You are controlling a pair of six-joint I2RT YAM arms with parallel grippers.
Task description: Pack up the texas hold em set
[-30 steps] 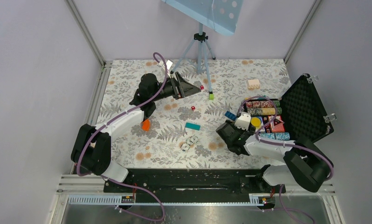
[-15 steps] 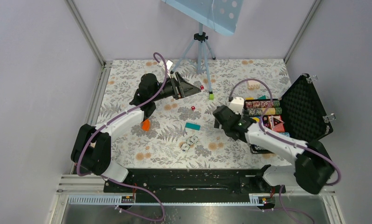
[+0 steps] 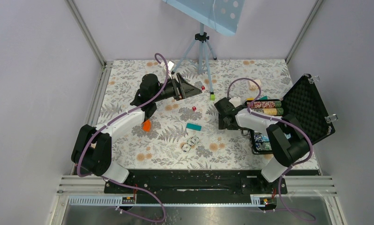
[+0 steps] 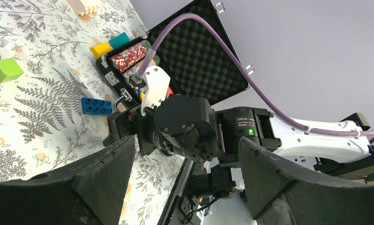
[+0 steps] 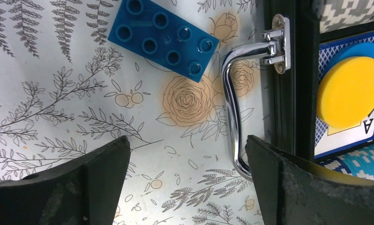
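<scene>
The black case (image 3: 308, 108) lies open at the right, its foam lid (image 4: 199, 56) leaning back. Rows of poker chips (image 3: 265, 108) fill the base, and a yellow disc (image 5: 349, 91) rests on cards inside. My right gripper (image 5: 186, 154) hangs open over the patterned table, just left of the case's silver handle (image 5: 232, 108), holding nothing. My left gripper (image 3: 190, 89) hovers open and empty at the far middle of the table, pointing toward the case. Two red dice (image 3: 194, 108) and a cluster of white poker chips lie on the table.
A blue brick (image 5: 164, 37) lies beside the handle. A green cube (image 3: 212, 97), teal brick (image 3: 193, 126), orange piece (image 3: 146, 125) and beige brick (image 3: 254, 84) are scattered about. A tripod (image 3: 202, 47) stands at the back.
My right arm still reaches across the case's base but has swung back and to the left, and now points down at the table beside the handle. The left arm has stayed still.
</scene>
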